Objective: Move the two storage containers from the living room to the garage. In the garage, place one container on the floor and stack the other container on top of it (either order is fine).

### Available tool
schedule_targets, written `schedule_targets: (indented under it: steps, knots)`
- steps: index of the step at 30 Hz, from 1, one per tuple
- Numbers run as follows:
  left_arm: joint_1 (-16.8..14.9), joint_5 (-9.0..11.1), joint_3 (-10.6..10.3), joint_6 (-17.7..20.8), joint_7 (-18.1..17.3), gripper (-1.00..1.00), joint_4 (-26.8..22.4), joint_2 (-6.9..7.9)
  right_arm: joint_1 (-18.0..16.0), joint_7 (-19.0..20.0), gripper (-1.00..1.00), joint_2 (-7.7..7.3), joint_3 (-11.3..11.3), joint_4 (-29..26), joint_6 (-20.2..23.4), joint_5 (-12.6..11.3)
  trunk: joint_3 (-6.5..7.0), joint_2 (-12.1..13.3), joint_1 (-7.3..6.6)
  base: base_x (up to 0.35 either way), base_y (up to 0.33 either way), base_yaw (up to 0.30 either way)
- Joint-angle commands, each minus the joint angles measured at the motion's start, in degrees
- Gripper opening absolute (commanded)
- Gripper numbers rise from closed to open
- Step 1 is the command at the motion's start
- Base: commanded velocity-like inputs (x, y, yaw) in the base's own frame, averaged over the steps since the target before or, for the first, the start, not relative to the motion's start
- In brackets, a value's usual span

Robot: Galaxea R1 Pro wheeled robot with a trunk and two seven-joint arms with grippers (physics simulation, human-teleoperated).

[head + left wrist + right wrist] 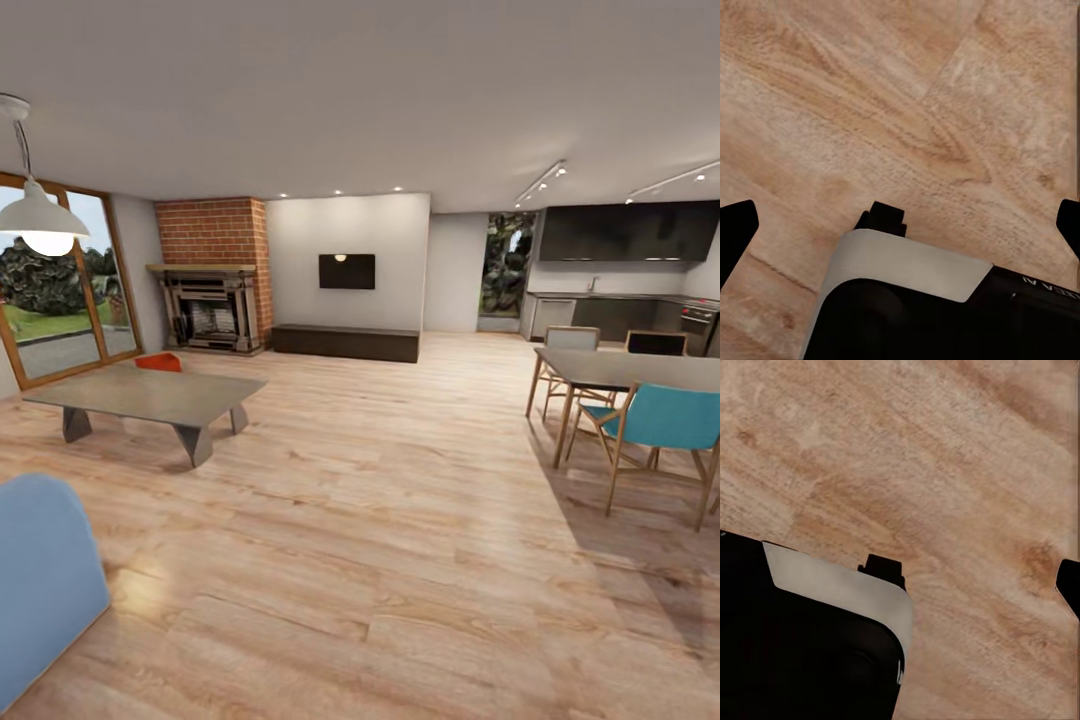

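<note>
Room: living room, light wood plank floor [400, 520] spreading wide.
Large pieces: one brick fireplace [212, 275], one dark low bench [345, 342], one black TV [347, 271] above it on the white wall.
Tables: two — grey coffee table [150, 393] at left, dining table [625, 370] at right with three chairs counted, one of them teal [665, 418].
Storage containers: one orange-red corner [159, 362] peeking past the coffee table's far edge; contents hidden, second one not made out.
Left gripper [900, 225]: over bare planks, dark fingertips [735, 229] spread wide — released, holding nothing.
Right gripper [967, 577]: likewise spread and unloaded.
</note>
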Motion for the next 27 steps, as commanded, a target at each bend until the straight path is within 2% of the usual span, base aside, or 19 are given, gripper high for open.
schedule_targets:
  steps: [1,27]
  knots:
    - [0.0,0.2,0.1,0.0,0.2,1.0,0.0,-0.02,-0.1,0.0,1.0,0.08,0.3,0.2,-0.3,0.1,-0.07,0.0,0.03,0.324,0.0,0.0]
    - [0.0,0.0,0.0,-0.1,0.2,1.0,0.0,-0.55,-0.1,0.0,1.0,0.12,0.4,0.2,-0.1,0.1,-0.07,0.0,0.03,0.322,0.0,0.0]
